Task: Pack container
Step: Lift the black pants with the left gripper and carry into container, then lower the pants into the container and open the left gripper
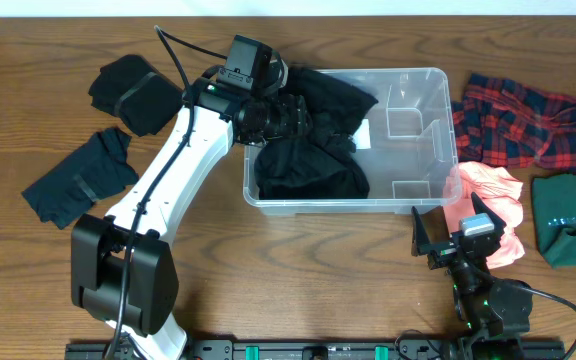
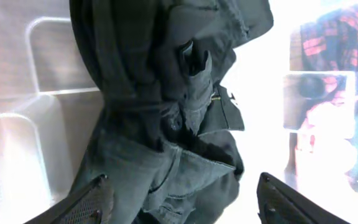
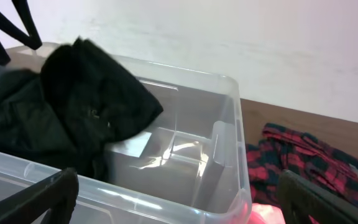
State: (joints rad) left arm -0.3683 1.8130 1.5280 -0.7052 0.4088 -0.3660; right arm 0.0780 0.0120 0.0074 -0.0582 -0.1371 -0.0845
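The clear plastic container point(image 1: 438, 140) stands in the middle of the table. Its left half holds a heap of black garments point(image 1: 313, 160), and its right half is bare. My left gripper point(image 1: 293, 115) hangs over the container's left end, open. In the left wrist view its two fingers point(image 2: 89, 202) stand wide apart, and the dark garment point(image 2: 166, 124) lies loose below them. My right gripper point(image 1: 453, 228) is open and holds nothing. It sits well above the table by the container's front right corner and faces the container's wall point(image 3: 229, 124) and the black garment point(image 3: 73, 118) inside.
Two black cloths point(image 1: 133, 90) point(image 1: 78, 180) lie left of the container. On its right lie a red plaid cloth point(image 1: 528, 120), a pink cloth point(image 1: 493, 200) beside my right gripper, and a green cloth point(image 1: 571, 220). The left arm point(image 1: 168, 190) crosses the table's left front.
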